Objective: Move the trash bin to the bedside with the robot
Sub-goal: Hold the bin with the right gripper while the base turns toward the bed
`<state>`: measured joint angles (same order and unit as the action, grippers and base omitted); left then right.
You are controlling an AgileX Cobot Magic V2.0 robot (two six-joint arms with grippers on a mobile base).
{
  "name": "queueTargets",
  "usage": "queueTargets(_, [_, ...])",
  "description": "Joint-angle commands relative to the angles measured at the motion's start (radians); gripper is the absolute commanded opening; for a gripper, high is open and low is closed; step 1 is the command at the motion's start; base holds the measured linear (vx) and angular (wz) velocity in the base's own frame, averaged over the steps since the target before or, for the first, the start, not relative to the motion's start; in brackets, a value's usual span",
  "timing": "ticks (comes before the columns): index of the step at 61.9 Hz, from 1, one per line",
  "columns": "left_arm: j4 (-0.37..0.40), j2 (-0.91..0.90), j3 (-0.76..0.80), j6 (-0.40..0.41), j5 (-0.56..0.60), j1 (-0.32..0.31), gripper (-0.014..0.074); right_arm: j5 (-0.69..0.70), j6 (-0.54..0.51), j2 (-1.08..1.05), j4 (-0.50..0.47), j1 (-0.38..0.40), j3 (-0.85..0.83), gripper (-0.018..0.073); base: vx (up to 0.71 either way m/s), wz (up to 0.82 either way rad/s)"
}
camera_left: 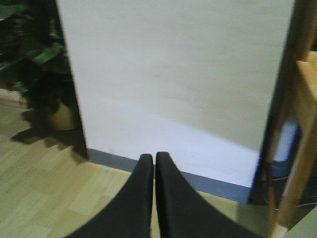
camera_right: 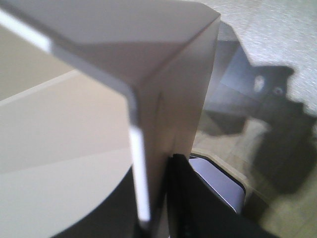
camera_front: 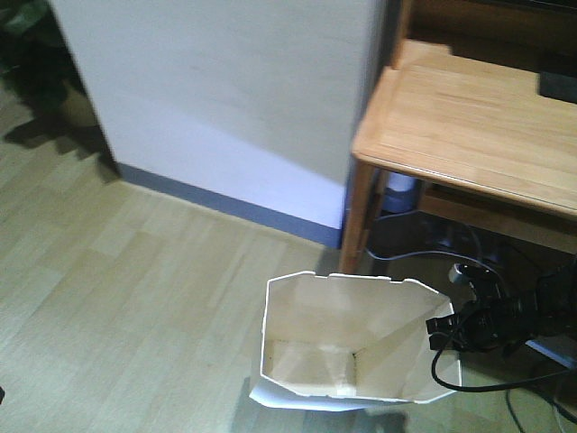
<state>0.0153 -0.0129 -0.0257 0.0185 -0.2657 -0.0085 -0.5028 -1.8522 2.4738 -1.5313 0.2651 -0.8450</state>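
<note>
The white faceted trash bin (camera_front: 343, 334) is held above the light wood floor at the bottom centre of the front view, its cream interior showing. My right gripper (camera_front: 439, 329) reaches in from the right and is shut on the bin's right rim. In the right wrist view the thin bin wall (camera_right: 163, 74) runs down between the black fingers (camera_right: 198, 208) of that gripper (camera_right: 156, 208). My left gripper (camera_left: 153, 158) is shut with nothing in it, held above the floor and facing a white wall. The bedside is out of view.
A light wooden desk (camera_front: 469, 117) stands at the right, its leg (camera_front: 359, 216) just behind the bin, with cables (camera_front: 469, 262) under it. A white wall (camera_front: 225, 90) with grey skirting (camera_front: 225, 203) lies ahead. A potted plant (camera_left: 39, 74) stands to its left.
</note>
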Motion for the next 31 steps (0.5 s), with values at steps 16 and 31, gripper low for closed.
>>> queueTargets(16, [0.003, -0.014, -0.019, 0.004, 0.069, -0.006, -0.0006, -0.237, -0.008, -0.068, -0.008, 0.002, -0.004, -0.0005, -0.02, 0.59])
queueTargets(31, [0.003, -0.014, -0.019, 0.004, 0.069, -0.006, -0.0006, -0.237, -0.008, -0.068, -0.008, 0.002, -0.004, -0.0005, 0.05, 0.57])
